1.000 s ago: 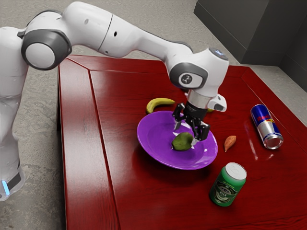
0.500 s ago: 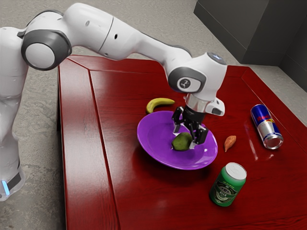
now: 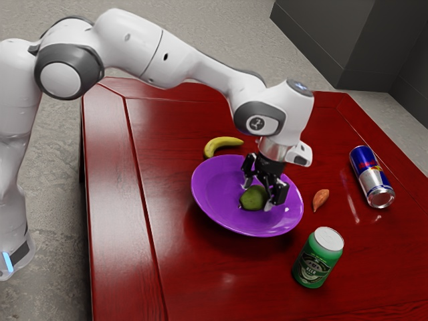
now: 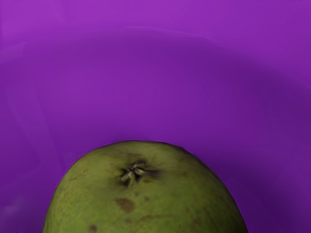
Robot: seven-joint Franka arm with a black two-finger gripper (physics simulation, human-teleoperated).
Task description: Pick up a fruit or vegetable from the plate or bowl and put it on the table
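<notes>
Red table carries the purple plate, where the green fruit lies between the widely opened jaws of the downward-pointing gripper, which grasps nothing.

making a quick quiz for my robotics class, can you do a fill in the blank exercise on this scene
The fruit under the gripper lies on a plate whose colour is ____. That fruit has skin that is mostly ____. The curved yellow fruit on the red table is a ____. The green can stands upright, while the blue and silver can lies on its ____.

Missing words: purple; green; banana; side.
</notes>
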